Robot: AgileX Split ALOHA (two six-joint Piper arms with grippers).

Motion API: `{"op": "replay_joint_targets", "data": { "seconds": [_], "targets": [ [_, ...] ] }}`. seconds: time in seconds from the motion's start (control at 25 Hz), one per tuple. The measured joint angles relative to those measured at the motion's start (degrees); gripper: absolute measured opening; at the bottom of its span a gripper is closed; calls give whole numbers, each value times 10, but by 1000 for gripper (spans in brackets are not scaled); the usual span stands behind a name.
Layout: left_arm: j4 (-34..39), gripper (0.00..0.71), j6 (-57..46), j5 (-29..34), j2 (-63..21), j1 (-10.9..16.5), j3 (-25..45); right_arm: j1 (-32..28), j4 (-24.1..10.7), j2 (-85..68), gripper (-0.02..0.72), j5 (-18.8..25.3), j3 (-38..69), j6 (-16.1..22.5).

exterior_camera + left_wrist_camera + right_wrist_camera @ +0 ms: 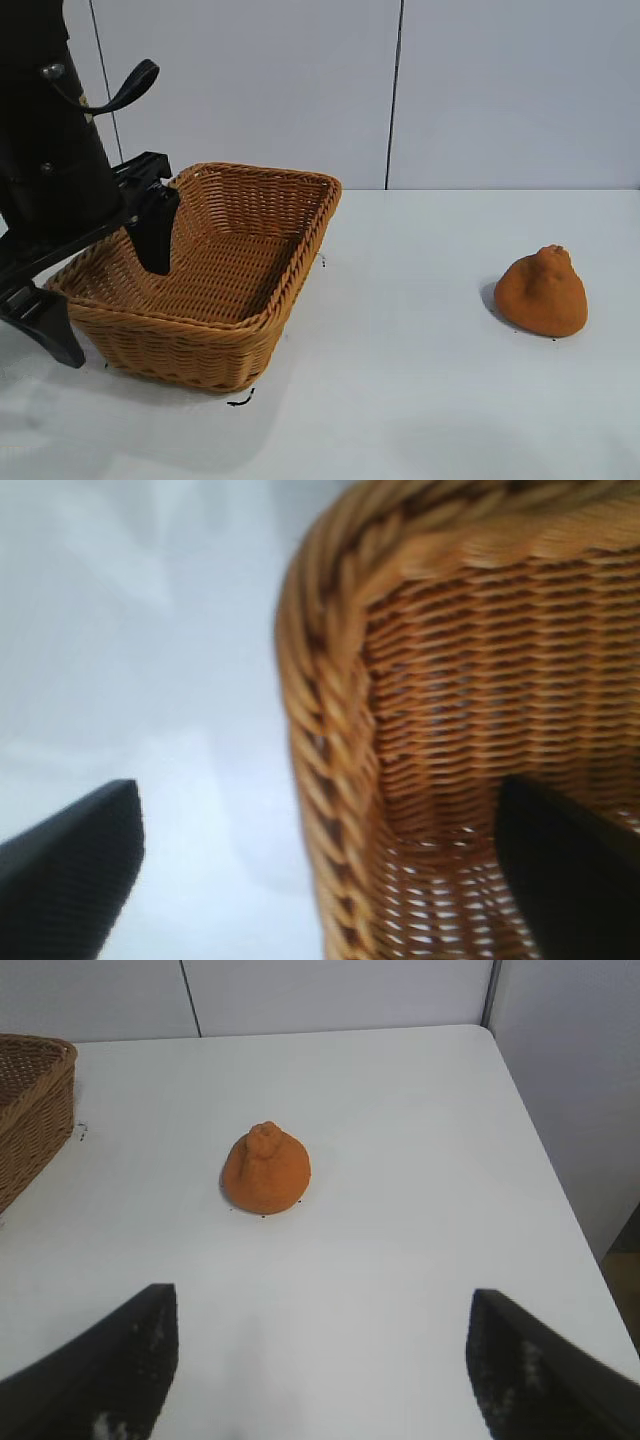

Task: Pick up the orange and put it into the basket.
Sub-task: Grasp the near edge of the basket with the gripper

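In the exterior view, the left gripper [105, 300] points down over the near left corner of the basket [285, 262], its fingers spread with one inside and one outside the wall, and the orange [542, 292] sits on the table [400, 380] well apart at the right. In the left wrist view, the braided rim lies between the two spread fingers [70, 870], which hold nothing. In the right wrist view, the right gripper [320, 1370] has its fingers wide apart and empty, with the orange upright on the table ahead of it.

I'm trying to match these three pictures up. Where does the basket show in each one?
Exterior view: the basket sits left of centre, with the left end effector straddling its near-left rim.
Left wrist view: its corner fills the right side, seen close.
Right wrist view: only an edge shows at the far left.
Shared landmark: the orange on the white table, in the exterior and right wrist views.
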Motion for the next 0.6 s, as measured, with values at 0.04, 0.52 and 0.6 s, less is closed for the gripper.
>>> {"op": "replay_joint_targets", "data": {
  "seconds": [0.04,0.52,0.6],
  "targets": [
    [0,667,0,-7,0,0,0,0,0,0,545,0,0,0],
    [-7,666,0,-15,1,0,0,0,0,0,545,0,0,0],
    [-19,664,6,-16,13,0,0,0,0,0,545,0,0,0]
  ]
}}
